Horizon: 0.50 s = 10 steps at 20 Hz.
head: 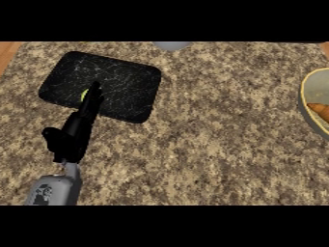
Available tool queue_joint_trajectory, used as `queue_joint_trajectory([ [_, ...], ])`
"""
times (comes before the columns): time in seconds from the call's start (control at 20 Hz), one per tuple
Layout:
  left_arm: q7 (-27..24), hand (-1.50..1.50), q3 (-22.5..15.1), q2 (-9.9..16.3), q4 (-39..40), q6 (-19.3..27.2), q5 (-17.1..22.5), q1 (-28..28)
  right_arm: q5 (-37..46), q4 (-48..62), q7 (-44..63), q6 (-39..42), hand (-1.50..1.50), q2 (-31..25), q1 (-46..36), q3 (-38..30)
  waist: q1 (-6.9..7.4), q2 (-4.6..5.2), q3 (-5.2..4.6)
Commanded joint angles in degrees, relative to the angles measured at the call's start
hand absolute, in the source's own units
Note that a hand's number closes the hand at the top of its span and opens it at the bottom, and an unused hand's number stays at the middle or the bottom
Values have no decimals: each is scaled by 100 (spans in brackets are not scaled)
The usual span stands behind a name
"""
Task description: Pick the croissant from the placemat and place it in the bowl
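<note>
Left hand (78, 128) stretches over the black placemat (124, 87), fingers straight and open, their tips covering a small yellowish item (85, 94) that is mostly hidden. Speckled granite counter (210, 144) fills most of the view, with wood showing at 2 upper corners. At the right edge sits a bowl (309, 89) holding an orange-brown croissant (327, 116). A grey object (172, 46) peeks in at the top edge.
</note>
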Motion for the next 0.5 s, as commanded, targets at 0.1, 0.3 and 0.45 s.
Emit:
queue_joint_trajectory([
  [0.1, 51, 0, -30, 63, -222, -38, -25, 182, -511, 683, -867, 280, -150, -7, -325, -520, -20, -21, 0],
  [0.3, 45, 0, -18, -117, -17, 107, -31, -6, -883, 916, -924, 436, -150, -254, -666, -938, -51, -14, -2],
  [0.45, -90, 0, 267, 135, 254, -120, 148, -127, -1124, 1106, -796, 840, -150, -509, -624, -1146, -102, -26, -8],
])
